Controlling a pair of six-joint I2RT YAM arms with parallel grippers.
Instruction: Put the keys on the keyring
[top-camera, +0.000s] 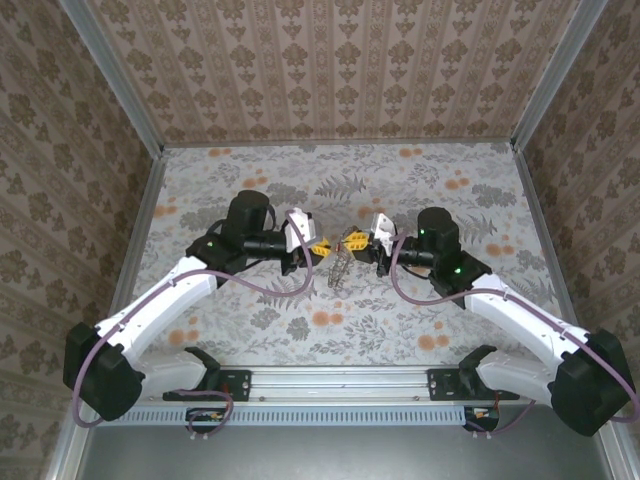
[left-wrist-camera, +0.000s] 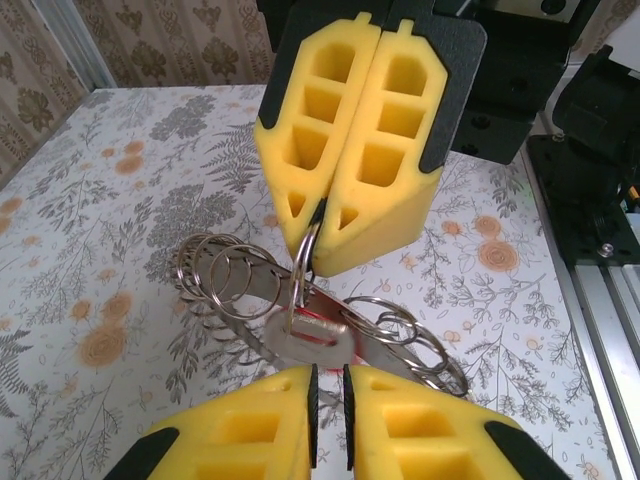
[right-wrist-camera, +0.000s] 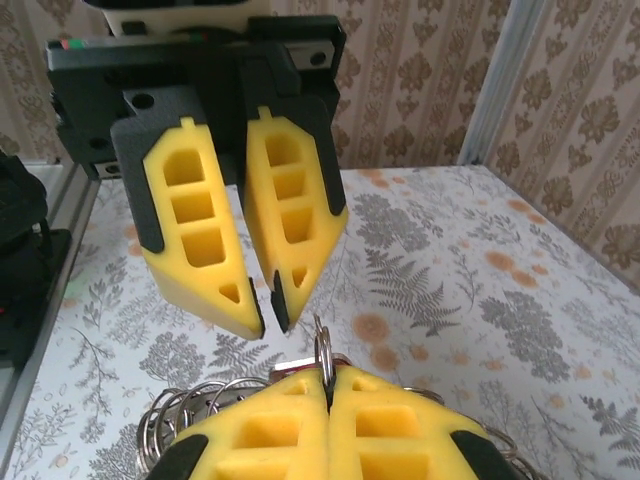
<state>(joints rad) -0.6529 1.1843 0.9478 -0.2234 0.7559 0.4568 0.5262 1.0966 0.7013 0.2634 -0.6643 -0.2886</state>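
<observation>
The right tool (left-wrist-camera: 318, 235) is clenched on one loop of the keyring (left-wrist-camera: 225, 280), holding it upright above the tabletop (left-wrist-camera: 110, 200) for threading. The red-headed key (left-wrist-camera: 322, 328) sits at its 6 o'clock. The left tool (right-wrist-camera: 268, 312) faces it, slightly parted and empty.

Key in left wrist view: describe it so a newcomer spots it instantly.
At the middle of the floral table, the right gripper pinches a keyring of linked silver loops. The key lies among those loops, a flat silver piece with a red head, the only colour on bare metal.
</observation>
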